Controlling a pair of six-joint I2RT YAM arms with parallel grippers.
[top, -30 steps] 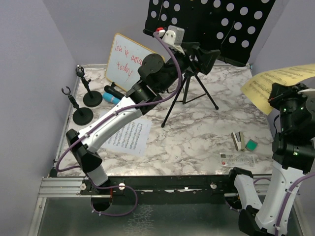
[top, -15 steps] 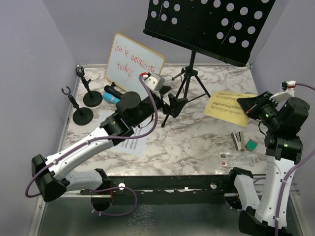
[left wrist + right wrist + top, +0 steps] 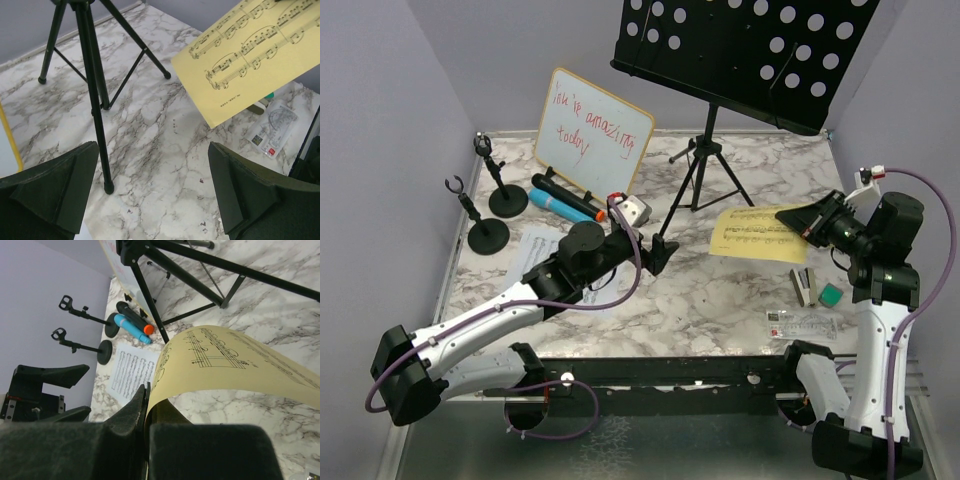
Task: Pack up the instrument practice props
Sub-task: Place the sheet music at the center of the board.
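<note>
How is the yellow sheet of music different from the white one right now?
Colour: the yellow sheet is pale yellow paper, the white sheet plain white.
Pose: the yellow sheet is pinched at one edge by the right tool and curves above the table; the white sheet lies flat on it.
Cover: the left arm crosses part of the white sheet in the top view, not the yellow sheet.
Both carry printed lines of music notes.
</note>
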